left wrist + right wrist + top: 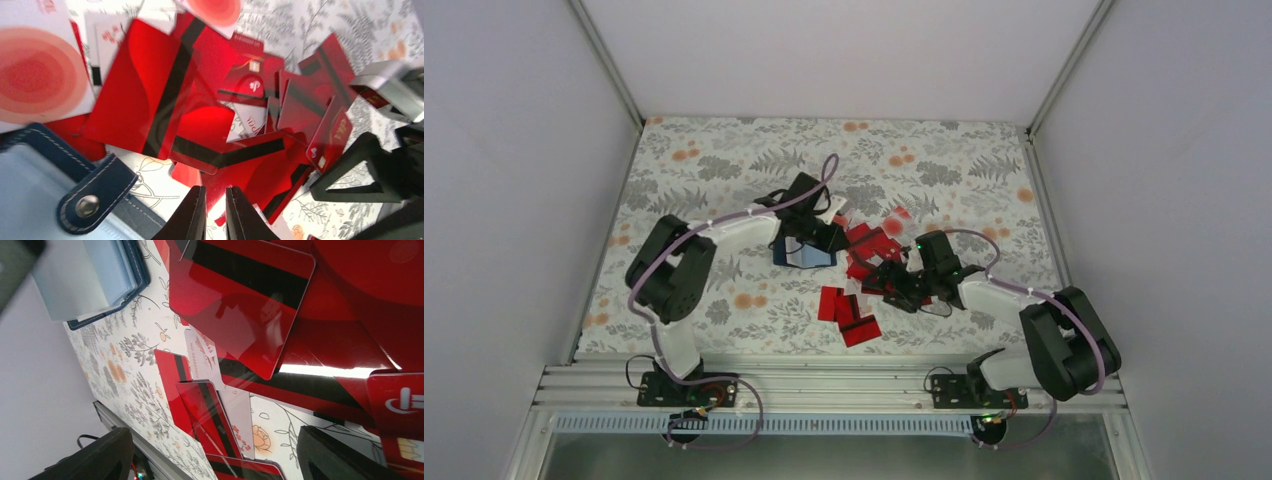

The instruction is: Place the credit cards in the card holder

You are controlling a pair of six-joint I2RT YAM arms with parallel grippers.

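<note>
Card holder [45,200] partly off-frame, perhaps open.

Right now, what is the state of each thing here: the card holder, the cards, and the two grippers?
card holder: lying open, its snap tab unfastened.
credit cards: loose, overlapping in a heap beside the holder, a few lying apart; none gripped.
left gripper: slightly open, nothing seen between its fingers, low by the holder.
right gripper: open, above the cards.
</note>
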